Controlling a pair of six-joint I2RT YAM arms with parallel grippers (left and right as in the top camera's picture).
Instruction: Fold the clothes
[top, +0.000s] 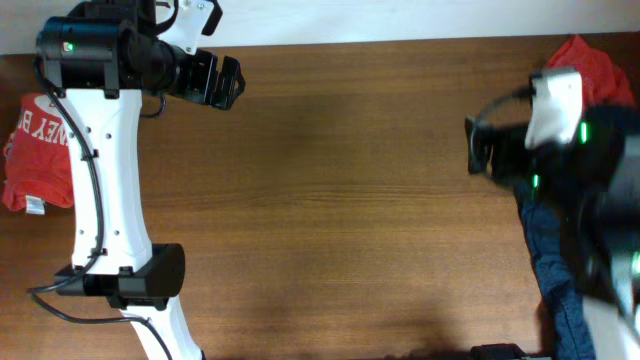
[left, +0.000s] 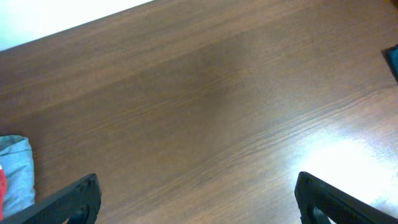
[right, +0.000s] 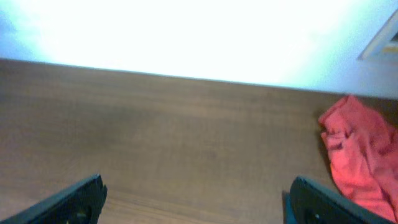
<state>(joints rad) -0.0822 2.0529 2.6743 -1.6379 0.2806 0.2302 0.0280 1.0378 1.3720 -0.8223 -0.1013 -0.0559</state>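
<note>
Overhead, the left gripper and right gripper hang over the table, fingers spread wide, holding nothing; a lettered red T-shirt lies at its left edge.

You've got a brown wood-grain table filling nearly the whole overhead view, with a pale white strip along the top edge of the frame. In the lower right of the left wrist view there's a bright glare patch on the wood. The top of the right wrist view is a blown-out white area; can't tell if it's wall or light.
</note>
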